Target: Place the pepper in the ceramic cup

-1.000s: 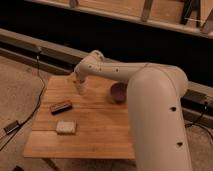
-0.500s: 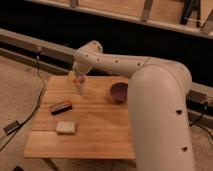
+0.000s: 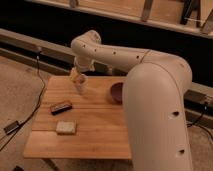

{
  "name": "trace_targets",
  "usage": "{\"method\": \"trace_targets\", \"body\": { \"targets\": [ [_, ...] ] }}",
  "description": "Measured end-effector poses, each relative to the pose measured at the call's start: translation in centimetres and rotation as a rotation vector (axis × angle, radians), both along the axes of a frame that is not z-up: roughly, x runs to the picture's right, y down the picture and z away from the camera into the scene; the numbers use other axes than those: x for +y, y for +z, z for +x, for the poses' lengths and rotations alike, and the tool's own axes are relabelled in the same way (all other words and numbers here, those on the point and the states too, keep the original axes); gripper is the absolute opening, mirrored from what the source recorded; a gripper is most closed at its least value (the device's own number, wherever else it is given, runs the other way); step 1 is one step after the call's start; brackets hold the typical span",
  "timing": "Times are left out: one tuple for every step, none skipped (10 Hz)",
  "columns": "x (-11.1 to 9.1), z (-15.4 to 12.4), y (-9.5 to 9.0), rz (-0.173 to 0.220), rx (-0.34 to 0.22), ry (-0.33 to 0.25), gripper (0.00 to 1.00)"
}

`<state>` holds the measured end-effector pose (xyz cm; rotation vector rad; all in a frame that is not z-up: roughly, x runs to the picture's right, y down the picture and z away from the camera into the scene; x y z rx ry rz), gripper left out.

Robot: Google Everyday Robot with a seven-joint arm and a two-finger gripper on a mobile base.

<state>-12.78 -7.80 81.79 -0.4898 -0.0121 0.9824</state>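
Observation:
The white ceramic cup (image 3: 81, 82) stands near the far left of the wooden table (image 3: 95, 132). My gripper (image 3: 77, 74) hangs from the arm's wrist directly over the cup, well above its rim. A small pale orange shape (image 3: 74, 76) shows beside the cup's rim; it looks like the pepper, mostly hidden by the gripper. Whether it is inside the cup or above it cannot be told.
A dark maroon bowl (image 3: 117, 91) sits at the table's far right, partly behind my arm. A dark rectangular block (image 3: 61, 106) and a pale square pad (image 3: 66, 127) lie on the left half. Cables and a black box (image 3: 11, 126) lie on the floor at left.
The arm's wrist and elbow have risen and swung slightly back; the gripper now sits a little higher over the cup. The other objects have not moved.

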Motion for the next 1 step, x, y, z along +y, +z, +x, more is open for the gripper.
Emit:
{"method": "trace_targets", "body": {
  "targets": [
    [0.02,-0.02,0.01,0.0,0.0,0.0,0.8]
  ]
}}
